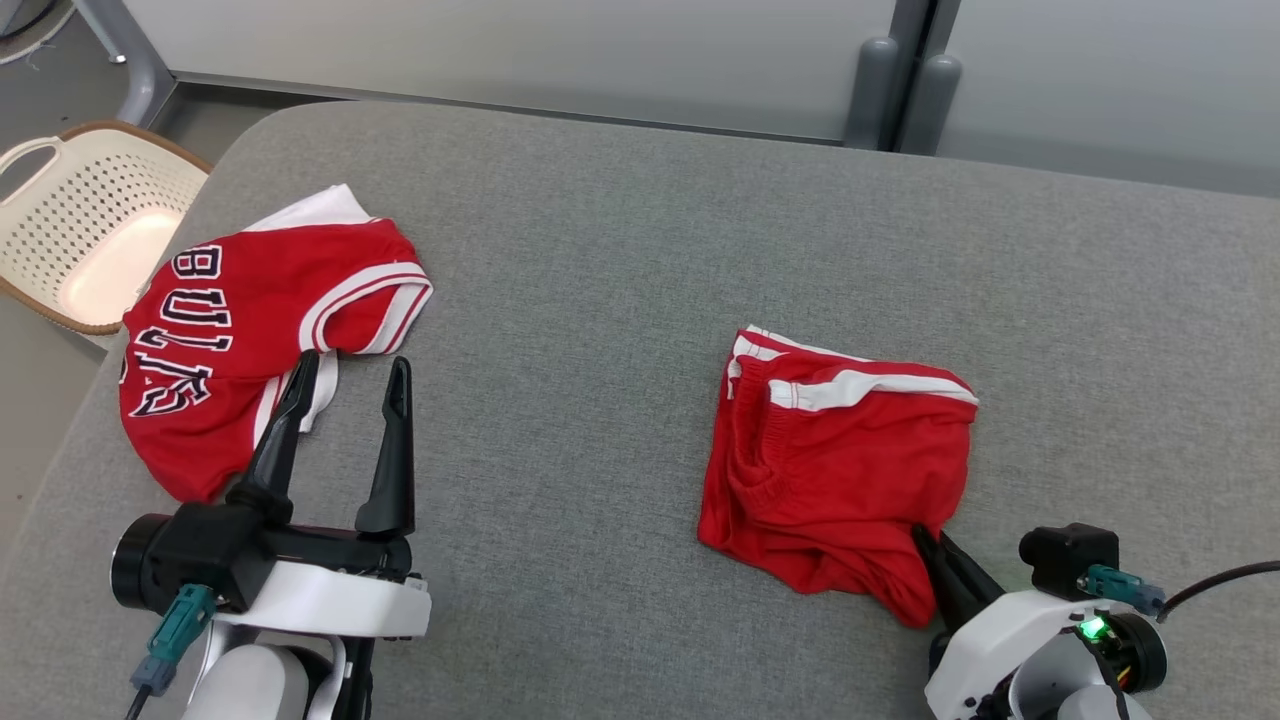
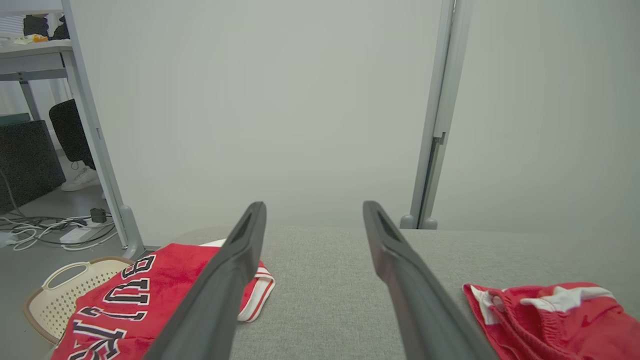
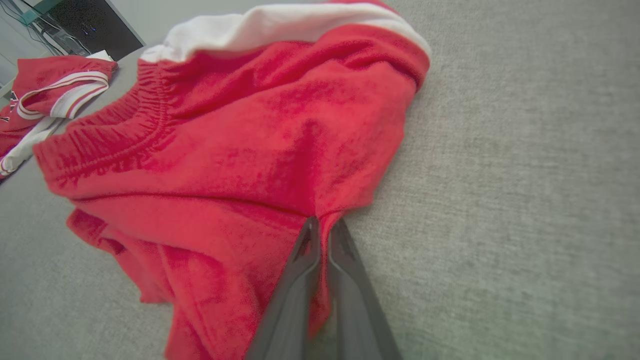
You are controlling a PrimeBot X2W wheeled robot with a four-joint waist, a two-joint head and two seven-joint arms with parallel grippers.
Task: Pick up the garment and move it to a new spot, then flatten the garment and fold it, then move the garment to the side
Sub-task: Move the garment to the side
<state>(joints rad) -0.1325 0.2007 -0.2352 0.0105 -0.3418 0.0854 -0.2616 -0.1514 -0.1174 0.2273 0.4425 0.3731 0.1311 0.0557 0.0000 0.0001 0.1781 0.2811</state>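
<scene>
The garment, a pair of red shorts point(image 1: 840, 450) with white stripes and an elastic waistband, lies crumpled on the right half of the grey table point(image 1: 620, 230). My right gripper point(image 1: 928, 537) is shut on the fabric at the shorts' near right edge. The right wrist view shows red cloth point(image 3: 250, 125) pinched between the closed fingers of that gripper point(image 3: 320, 223). Over the table's left side my left gripper point(image 1: 353, 365) stands open and holds nothing. In the left wrist view the shorts point(image 2: 550, 315) lie to the right of the open left gripper point(image 2: 314, 206).
A red Bulls jersey point(image 1: 230, 340) lies at the table's left edge, just beyond the left fingers. A cream perforated basket point(image 1: 90, 220) stands on the floor past that edge. A pale partition with grey posts point(image 1: 880, 80) runs behind the table.
</scene>
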